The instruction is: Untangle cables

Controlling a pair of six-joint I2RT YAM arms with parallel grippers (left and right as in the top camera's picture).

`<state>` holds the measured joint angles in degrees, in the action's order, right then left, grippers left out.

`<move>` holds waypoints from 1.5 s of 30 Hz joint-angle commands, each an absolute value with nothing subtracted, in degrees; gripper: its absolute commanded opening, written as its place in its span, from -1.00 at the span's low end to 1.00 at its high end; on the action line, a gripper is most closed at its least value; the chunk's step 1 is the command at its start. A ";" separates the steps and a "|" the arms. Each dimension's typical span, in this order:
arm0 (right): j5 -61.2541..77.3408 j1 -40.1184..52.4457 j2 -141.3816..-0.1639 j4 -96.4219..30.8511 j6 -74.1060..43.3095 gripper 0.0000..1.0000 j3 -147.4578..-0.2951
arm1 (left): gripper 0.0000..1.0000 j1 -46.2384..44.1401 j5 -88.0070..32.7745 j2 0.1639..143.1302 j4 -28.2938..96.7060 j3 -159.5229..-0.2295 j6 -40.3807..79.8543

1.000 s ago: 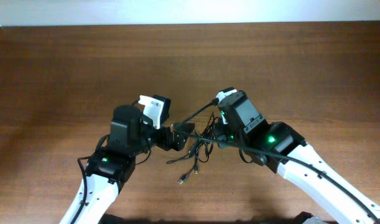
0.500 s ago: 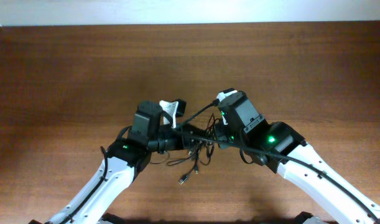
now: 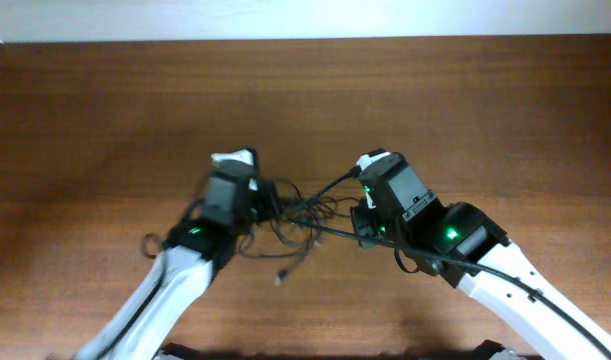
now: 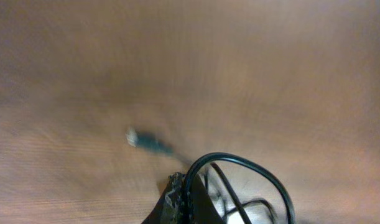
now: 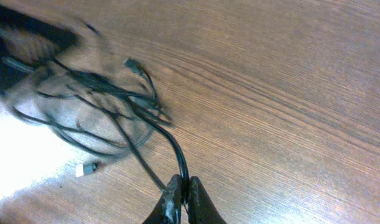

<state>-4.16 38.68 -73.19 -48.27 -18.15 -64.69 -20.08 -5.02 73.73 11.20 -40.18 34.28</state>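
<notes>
The cables [image 3: 297,212] are a loose tangle of thin black cords stretched between my two grippers on the wooden table [image 3: 435,90]. My left gripper [image 3: 269,197] is at the tangle's left side. In the left wrist view it [image 4: 188,184] is shut on a cable loop [image 4: 258,169], and a dark plug [image 4: 143,140] lies beyond. My right gripper [image 3: 358,228] is at the tangle's right side. The right wrist view shows it [image 5: 182,182] shut on one strand that leads to the bundle [image 5: 102,115]. A whitish plug [image 5: 85,169] and a dark plug [image 5: 132,63] lie loose.
One free plug end [image 3: 282,277] trails toward the table's near edge. A thicker black arm cable [image 3: 425,243] crosses the right arm. A pale wall strip [image 3: 305,18] borders the table's far edge.
My left gripper has closed on the cables and is now lower. The right arm has shifted slightly right, still clamped on its strand.
</notes>
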 commanded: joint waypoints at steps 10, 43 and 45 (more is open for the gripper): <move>12.78 38.52 -71.99 -49.93 -20.97 -0.45 -65.95 | -1.00 -16.58 -5.08 45.98 10.46 -41.41 35.29; 17.76 34.06 -65.34 -34.87 -12.43 -0.89 -67.79 | -1.00 -11.99 -9.72 59.88 19.42 -41.41 39.27; 14.70 34.09 -71.99 -40.53 -24.95 -0.27 -67.77 | -1.00 -11.99 -11.42 59.88 17.43 -41.41 39.22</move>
<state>22.20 34.15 -65.98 -37.36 -14.48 -67.83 -12.34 -8.84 60.01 19.05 -41.04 38.87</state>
